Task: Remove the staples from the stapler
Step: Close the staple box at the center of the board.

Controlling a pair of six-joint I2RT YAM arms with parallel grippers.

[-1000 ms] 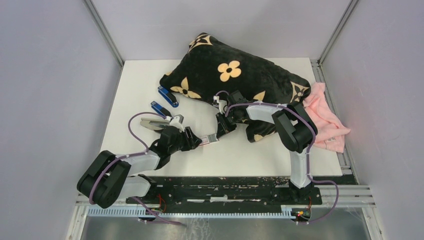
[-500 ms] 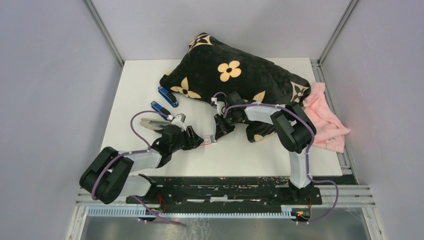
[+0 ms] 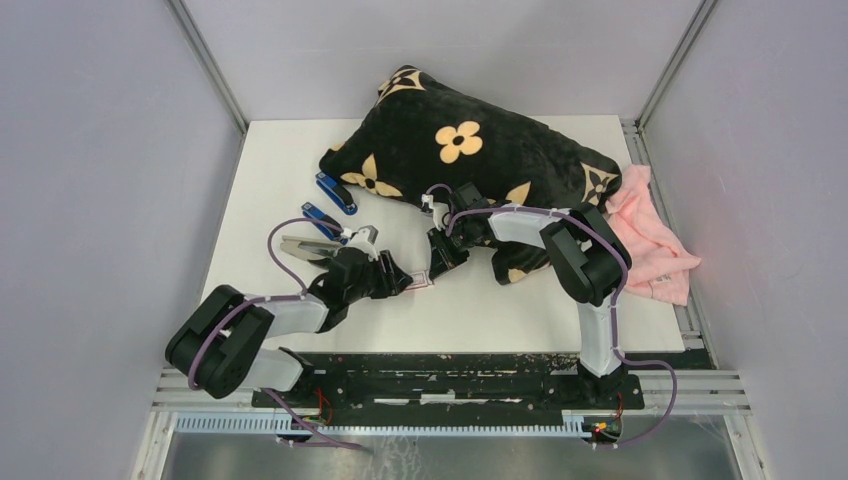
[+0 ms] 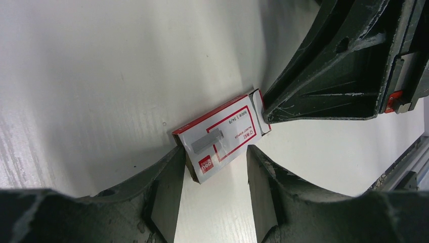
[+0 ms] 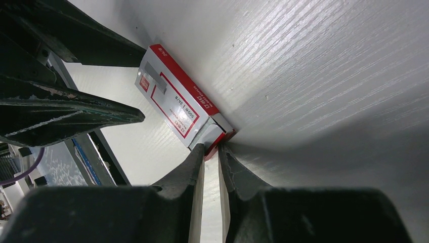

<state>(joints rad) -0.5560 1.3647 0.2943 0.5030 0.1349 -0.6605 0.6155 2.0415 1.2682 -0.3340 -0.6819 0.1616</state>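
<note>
The stapler (image 3: 303, 247), silver-grey on top, lies on the white table behind my left arm, and neither gripper touches it. No loose staples show in any view. A small red-and-white box (image 3: 420, 283) lies between the two grippers. My left gripper (image 3: 398, 279) is open, its jaws on either side of the box's near end (image 4: 222, 134). The left finger (image 4: 169, 177) touches a corner of the box. My right gripper (image 3: 434, 270) is pinched on the box's end flap (image 5: 215, 132), its fingers almost together (image 5: 211, 148).
Two blue staplers (image 3: 336, 193) (image 3: 320, 218) lie behind the left gripper. A large black pillow with tan flowers (image 3: 460, 150) fills the back of the table (image 3: 260, 180), close behind the right gripper. A pink cloth (image 3: 655, 235) hangs over the right edge.
My left gripper has moved right along the table until its open jaws straddle the box's end. The right gripper has shifted slightly left while holding the box.
</note>
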